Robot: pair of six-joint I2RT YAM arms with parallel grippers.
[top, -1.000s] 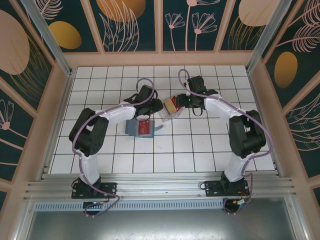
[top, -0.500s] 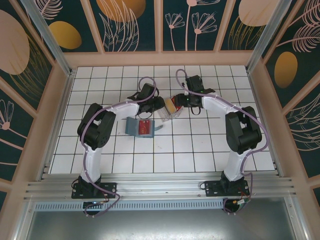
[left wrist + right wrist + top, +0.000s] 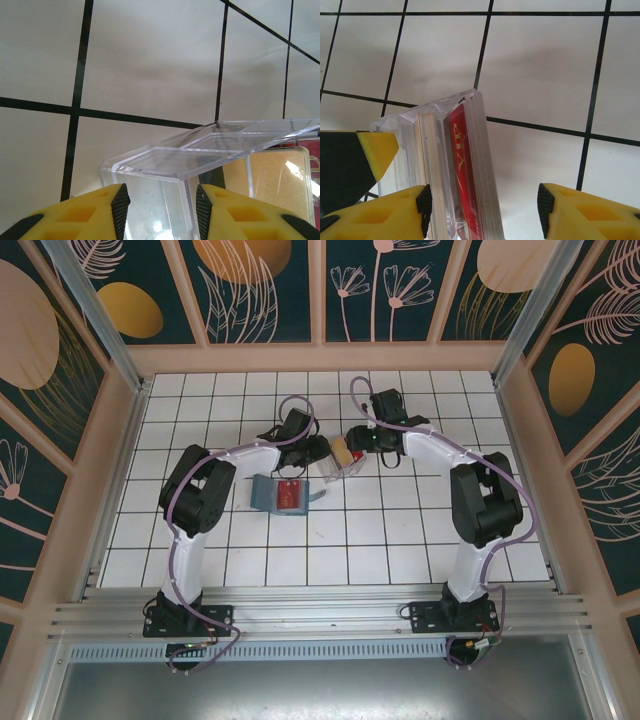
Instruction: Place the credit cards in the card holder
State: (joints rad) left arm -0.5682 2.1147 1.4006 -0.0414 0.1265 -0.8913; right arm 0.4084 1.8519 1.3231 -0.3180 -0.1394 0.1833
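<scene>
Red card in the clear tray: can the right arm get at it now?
Probably yes. The right gripper stands open astride the clear tray, the upright red card between its fingers; neighbouring cards pressed against it may come along.

A white tiled tabletop [image 3: 380, 540] was enclosed by teal wall panels [image 3: 270, 300] painted with leaves; an aluminium rail [image 3: 320, 615] was fixed nearest.
</scene>
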